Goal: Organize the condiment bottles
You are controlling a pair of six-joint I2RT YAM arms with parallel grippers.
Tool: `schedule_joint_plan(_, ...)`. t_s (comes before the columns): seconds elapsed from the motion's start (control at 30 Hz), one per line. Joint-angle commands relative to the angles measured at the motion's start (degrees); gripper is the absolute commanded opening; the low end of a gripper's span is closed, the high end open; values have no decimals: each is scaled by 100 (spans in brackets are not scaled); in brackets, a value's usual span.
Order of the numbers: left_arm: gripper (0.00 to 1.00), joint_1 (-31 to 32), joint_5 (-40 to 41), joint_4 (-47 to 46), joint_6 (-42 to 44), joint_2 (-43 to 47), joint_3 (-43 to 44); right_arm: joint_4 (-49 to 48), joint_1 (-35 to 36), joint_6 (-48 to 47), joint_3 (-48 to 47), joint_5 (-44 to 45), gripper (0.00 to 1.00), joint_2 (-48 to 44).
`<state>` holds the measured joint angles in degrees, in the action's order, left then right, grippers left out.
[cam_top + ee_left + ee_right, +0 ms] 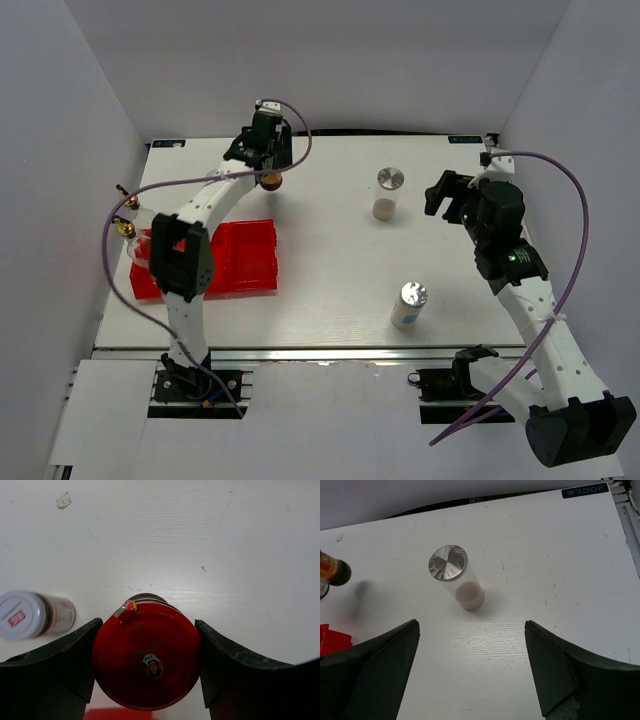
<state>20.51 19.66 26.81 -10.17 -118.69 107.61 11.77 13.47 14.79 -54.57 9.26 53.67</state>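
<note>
Your left pincer (268, 158) is out near the far left corner of the white wooden counter (330, 270), pinching the round red-capped dark jar (147, 662). The left wrist view shows both dark fingers (55, 672) pressed against opposite sides of the cap. The jar's base hangs clear of the counter. It is beyond the far edge of the red divided plastic tray (250, 262), which lies toward the left edge, partly under your left arm. A tall clear glass bottle with a gold spout (122, 197) and a second gold-spouted glass bottle (128, 231) stand at the left edge by the tray's left end. You cannot tell whether they are inside it. Your right pincer (445, 197) hovers toward the far right corner with its fingers (580, 680) spread wide and nothing between them. Ahead of it, the upright silver-lidded shaker with white powder in its clear body (455, 577) stands near the far middle of the counter, apart from both pincers. The other silver-lidded white shaker (410, 305) stands alone toward the near edge, right of centre, well apart from the tray.
</note>
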Motion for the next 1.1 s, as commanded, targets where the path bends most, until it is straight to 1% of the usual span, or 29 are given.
schedule_joint_plan(0.0, 0, 102, 503, -877, -467, 2432, -1124, -263, -29, 51, 113, -38, 90, -155)
schedule_joint_plan(0.03, 0, 102, 512, -1105, -712, 2778, -1990, -263, -29, 42, 156, -47, 89, -164)
schedule_joint_plan(0.1, 0, 102, 521, -1352, -976, 3481, -2882, -280, -29, 42, 183, -55, 89, -173)
schedule_joint_plan(0.13, 0, 102, 660, -1519, -1117, 4128, -3278, -272, -29, 42, 183, -47, 90, -173)
schedule_joint_plan(0.17, 0, 102, 766, -1538, -1318, 4422, -3891, -280, -29, 51, 192, -47, 89, -173)
schedule_joint_plan(0.2, 0, 102, 933, -1451, -1407, 4677, -4088, -289, -38, 51, 183, -82, 89, -173)
schedule_joint_plan(0.23, 0, 102, 1456, -1137, -1565, 5071, -4221, -307, -38, 59, 192, -125, 89, -164)
schedule_joint_plan(0.3, 0, 102, 1986, -845, -1663, 5355, -4493, -316, -38, 59, 192, -239, 90, -155)
schedule_joint_plan(0.33, 0, 93, 2546, -679, -1681, 5461, -4573, -324, -38, 59, 192, -266, 89, -146)
schedule_joint_plan(0.37, 0, 93, 2786, -590, -1707, 5593, -4643, -333, -47, 59, 209, -301, 90, -146)
schedule_joint_plan(0.4, 0, 58, 3085, -363, -1794, 5594, -4679, -333, -47, 68, 210, -302, 89, -129)
schedule_joint_plan(0.5, 0, -125, 3158, -203, -1900, 5463, -4758, -324, -47, 68, 201, -310, 90, -137)
schedule_joint_plan(0.7, 0, -600, 2930, -430, -2181, 5146, -5039, -298, -38, 51, 218, -267, 89, -199)
schedule_joint_plan(0.8, 0, -627, 2877, -728, -2095, 5137, -5267, -298, -47, 51, 218, -223, 89, -190)
schedule_joint_plan(0.87, 6, -636, 2903, -870, -2085, 5128, -5408, -298, -47, 51, 210, -205, 89, -155)
schedule_joint_plan(0.9, 11, -645, 2981, -914, -2094, 5119, -5461, -298, -47, 42, 210, -205, 89, -146)
schedule_joint_plan(0.93, 14, -645, 3026, -1071, -2094, 5102, -5522, -298, -47, 51, 201, -205, 89, -129)
schedule_joint_plan(1.07, 18, -654, 3114, -1573, -2067, 5049, -5882, -289, -47, 42, 201, -223, 89, -120)
